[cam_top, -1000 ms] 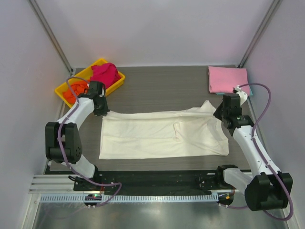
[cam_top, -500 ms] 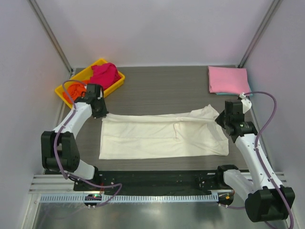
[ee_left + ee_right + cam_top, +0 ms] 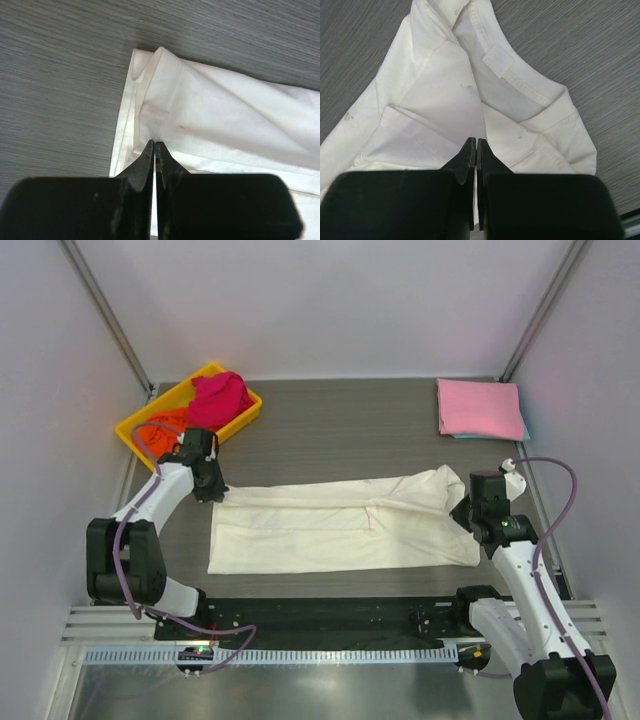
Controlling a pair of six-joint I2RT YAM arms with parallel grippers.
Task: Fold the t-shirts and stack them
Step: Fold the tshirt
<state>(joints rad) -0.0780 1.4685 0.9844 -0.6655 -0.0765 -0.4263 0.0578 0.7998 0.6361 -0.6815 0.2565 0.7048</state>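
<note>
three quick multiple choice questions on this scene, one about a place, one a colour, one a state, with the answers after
1. Where on the table does the folded pink t-shirt lie?
A. far right corner
B. near left corner
C. centre

2. What colour is the tray at the far left?
A. blue
B. yellow
C. green

3. How is the left claw?
A. open above bare table
B. shut on the cream t-shirt
C. shut on the tray's rim

Answers:
1 A, it sits by the far right edge in the top view.
2 B, its rim is plainly yellow.
3 B, the left wrist view shows closed jaws pinching cream cloth.
</note>
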